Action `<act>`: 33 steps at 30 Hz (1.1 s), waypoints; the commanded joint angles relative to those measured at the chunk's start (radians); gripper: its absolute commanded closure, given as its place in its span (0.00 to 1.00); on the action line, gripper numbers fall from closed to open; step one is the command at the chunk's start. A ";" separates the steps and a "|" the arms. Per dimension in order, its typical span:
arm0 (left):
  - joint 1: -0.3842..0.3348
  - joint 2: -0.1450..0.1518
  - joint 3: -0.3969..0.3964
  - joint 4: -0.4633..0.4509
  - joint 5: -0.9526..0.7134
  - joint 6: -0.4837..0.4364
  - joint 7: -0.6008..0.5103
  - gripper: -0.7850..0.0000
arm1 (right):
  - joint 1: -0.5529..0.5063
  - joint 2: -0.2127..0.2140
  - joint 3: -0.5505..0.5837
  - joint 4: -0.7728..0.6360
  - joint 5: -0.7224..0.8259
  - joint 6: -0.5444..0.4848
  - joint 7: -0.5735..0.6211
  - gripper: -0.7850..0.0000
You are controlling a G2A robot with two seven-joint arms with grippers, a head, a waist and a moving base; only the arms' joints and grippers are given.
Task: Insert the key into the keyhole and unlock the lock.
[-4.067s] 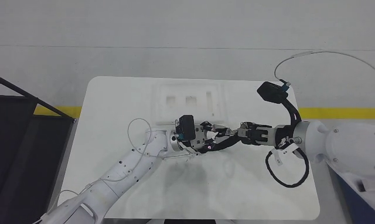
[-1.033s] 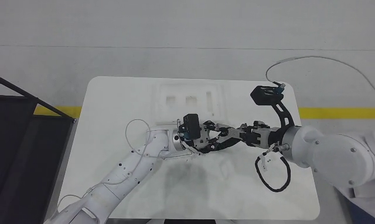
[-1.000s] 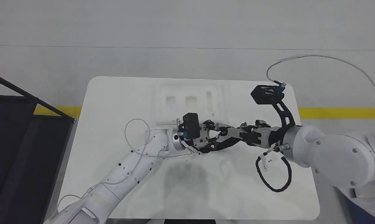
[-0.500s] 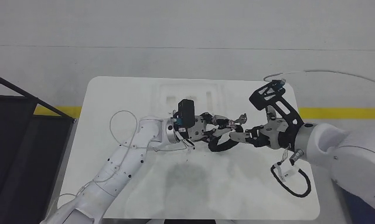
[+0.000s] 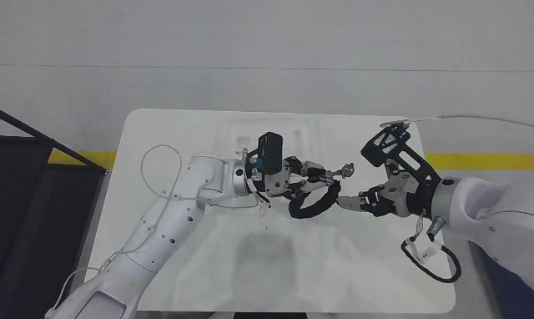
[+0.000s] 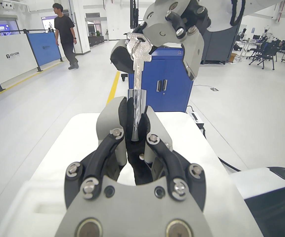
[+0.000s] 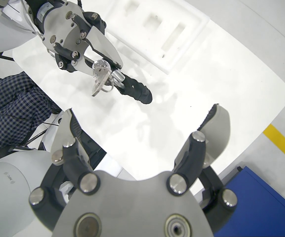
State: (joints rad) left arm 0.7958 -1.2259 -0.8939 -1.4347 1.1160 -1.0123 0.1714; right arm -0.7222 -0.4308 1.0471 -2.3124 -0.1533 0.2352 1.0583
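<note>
Left wrist view, left gripper [image 6: 135, 110] clamping lock [image 6: 137, 97]

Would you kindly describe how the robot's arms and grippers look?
The left arm and right arm are white jointed shells; a white cable loops off the left, a black cable off the right. The left gripper and right gripper share grey plates, black linkages, silver bolts and grey fingers with black pads.
</note>
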 commanded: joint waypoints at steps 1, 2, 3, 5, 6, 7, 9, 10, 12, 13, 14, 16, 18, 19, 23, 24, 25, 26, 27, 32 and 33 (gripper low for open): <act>-0.009 0.011 0.010 -0.003 -0.042 0.000 -0.042 1.00 | -0.002 0.000 0.000 0.000 0.000 -0.002 -0.005 0.00; -0.014 0.018 0.015 -0.005 -0.062 0.000 -0.064 1.00 | -0.010 -0.001 -0.001 -0.003 -0.005 -0.016 -0.026 0.00; -0.018 0.024 0.020 -0.006 -0.083 0.000 -0.084 1.00 | -0.016 -0.001 0.000 -0.008 -0.025 -0.036 -0.042 0.00; -0.027 0.037 0.033 -0.009 -0.122 0.000 -0.117 1.00 | -0.025 0.001 0.003 -0.022 -0.097 -0.074 -0.057 0.00; -0.031 0.043 0.038 -0.008 -0.140 0.000 -0.128 1.00 | -0.033 0.001 0.004 -0.030 -0.119 -0.093 -0.071 0.00; -0.034 0.049 0.044 -0.007 -0.156 0.000 -0.138 1.00 | -0.041 0.002 0.005 -0.034 -0.141 -0.105 -0.079 0.00; -0.040 0.059 0.058 -0.005 -0.189 0.000 -0.157 1.00 | -0.055 0.003 0.008 -0.038 -0.187 -0.136 -0.090 0.00; -0.043 0.064 0.066 -0.005 -0.206 0.000 -0.163 1.00 | -0.063 0.003 0.009 -0.038 -0.202 -0.152 -0.100 0.00; -0.050 0.072 0.083 -0.003 -0.234 0.000 -0.176 1.00 | -0.075 0.003 0.011 -0.038 -0.234 -0.193 -0.116 0.00; -0.054 0.076 0.091 0.001 -0.249 0.000 -0.182 1.00 | -0.082 0.003 0.009 -0.038 -0.239 -0.217 -0.124 0.00; -0.059 0.079 0.098 0.005 -0.264 0.000 -0.187 1.00 | -0.088 0.002 0.009 -0.038 -0.241 -0.238 -0.130 0.00; -0.070 0.084 0.111 0.013 -0.287 0.000 -0.199 1.00 | -0.098 0.001 0.008 -0.038 -0.247 -0.274 -0.135 0.00; -0.082 0.087 0.123 0.022 -0.309 0.000 -0.209 1.00 | -0.106 -0.001 0.009 -0.038 -0.255 -0.295 -0.139 0.00; -0.088 0.089 0.129 0.025 -0.319 0.000 -0.215 1.00 | -0.109 -0.002 0.010 -0.038 -0.259 -0.305 -0.143 0.00; -0.114 0.091 0.158 0.038 -0.358 0.000 -0.241 1.00 | -0.120 -0.006 0.013 -0.038 -0.277 -0.326 -0.151 0.00; -0.120 0.091 0.168 0.039 -0.367 0.000 -0.247 1.00 | -0.122 -0.008 0.015 -0.038 -0.282 -0.327 -0.155 0.00; -0.126 0.090 0.178 0.041 -0.377 0.000 -0.253 1.00 | -0.124 -0.009 0.015 -0.038 -0.288 -0.326 -0.159 0.00; -0.132 0.090 0.188 0.044 -0.386 0.000 -0.259 1.00 | -0.126 -0.011 0.016 -0.038 -0.295 -0.325 -0.163 0.00; -0.138 0.089 0.199 0.047 -0.396 0.000 -0.265 1.00 | -0.127 -0.012 0.016 -0.038 -0.304 -0.327 -0.167 0.00; -0.163 0.085 0.238 0.064 -0.426 0.000 -0.272 1.00 | -0.129 -0.024 0.003 -0.038 -0.328 -0.341 -0.179 0.00; -0.168 0.084 0.246 0.067 -0.431 0.000 -0.272 1.00 | -0.128 -0.027 -0.001 -0.038 -0.333 -0.343 -0.180 0.00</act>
State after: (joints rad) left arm 0.6320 -1.1406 -0.6557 -1.3703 0.6886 -1.0123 -0.1005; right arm -0.8513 -0.4554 1.0492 -2.3500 -0.4826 -0.1062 0.8784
